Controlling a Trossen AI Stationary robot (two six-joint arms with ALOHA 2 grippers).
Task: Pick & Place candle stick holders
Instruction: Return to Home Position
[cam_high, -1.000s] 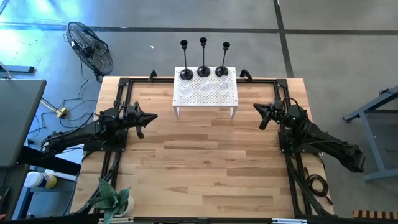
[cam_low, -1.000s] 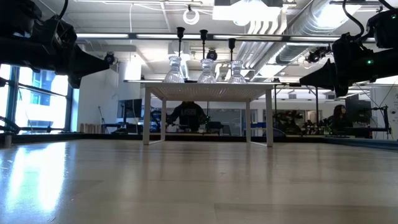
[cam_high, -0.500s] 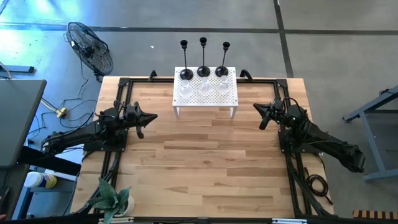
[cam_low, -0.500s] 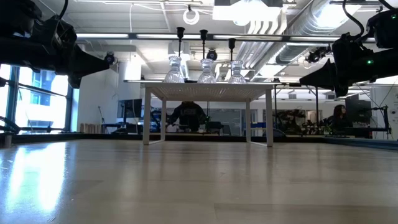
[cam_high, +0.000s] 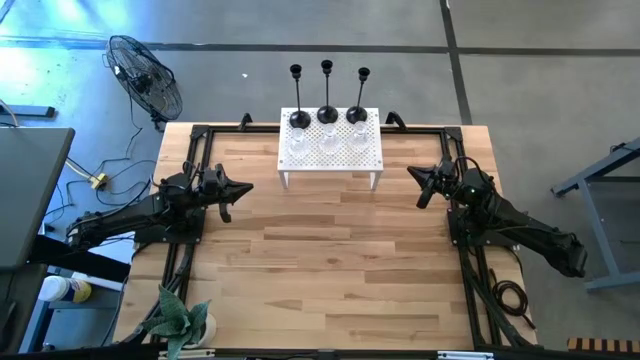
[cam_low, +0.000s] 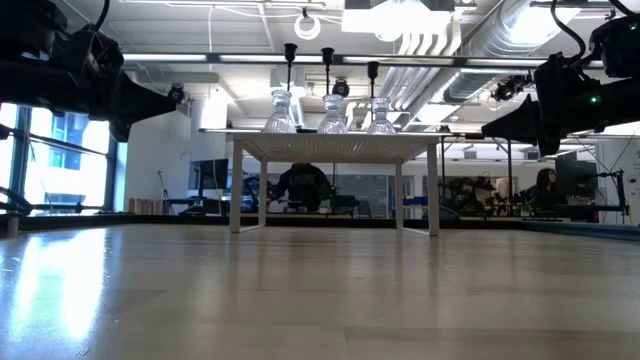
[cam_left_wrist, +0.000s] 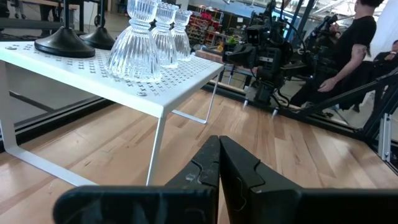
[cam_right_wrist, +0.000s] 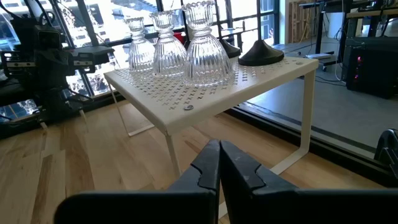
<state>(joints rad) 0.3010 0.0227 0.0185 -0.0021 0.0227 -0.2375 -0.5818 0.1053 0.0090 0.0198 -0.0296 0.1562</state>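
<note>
Three black candle stick holders (cam_high: 327, 113) stand by their round domed bases in a row along the far edge of a white perforated stand (cam_high: 372, 158) at the table's far middle. Three clear ribbed glass holders (cam_high: 326, 139) stand in a row in front of them. My left gripper (cam_high: 246, 187) is shut and empty above the table, left of the stand. My right gripper (cam_high: 412, 174) is shut and empty, right of the stand. Both point toward the stand. The glass holders also show in the left wrist view (cam_left_wrist: 134, 46) and in the right wrist view (cam_right_wrist: 205, 56).
The stand rests on thin white legs (cam_low: 236, 190) with open space beneath. A black frame (cam_high: 195, 135) runs along the table's edges. A potted plant (cam_high: 185, 320) stands at the near left corner. A fan (cam_high: 145, 80) stands off the table. People show in the room behind (cam_left_wrist: 354, 43).
</note>
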